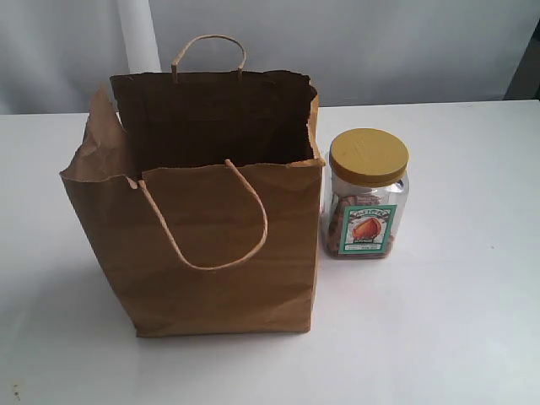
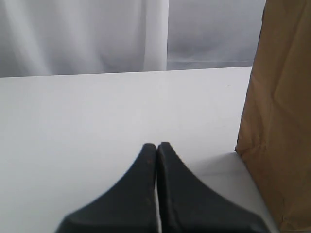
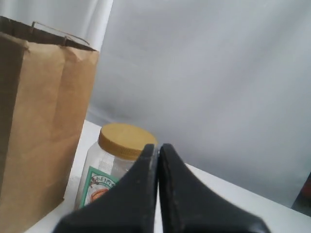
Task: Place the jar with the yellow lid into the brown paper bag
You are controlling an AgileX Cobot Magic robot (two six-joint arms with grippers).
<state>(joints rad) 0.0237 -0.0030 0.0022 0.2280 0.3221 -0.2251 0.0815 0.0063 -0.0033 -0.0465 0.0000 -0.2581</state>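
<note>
Exterior: yellow-lidded jar (image 1: 368, 196) stands upright on the counter (image 1: 456, 321), just right of the brown paper bag (image 1: 211, 253). Left fingers (image 2: 131, 194) pressed together, empty, near the bag. Right fingers (image 3: 126, 204), also closed, face the jar; spread them before you grip.

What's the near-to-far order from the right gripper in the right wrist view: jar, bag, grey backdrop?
1. Yellow-lidded jar, just past the right gripper.
2. Brown paper bag, beside the jar, slightly farther.
3. Grey backdrop, farthest, behind both.
</note>
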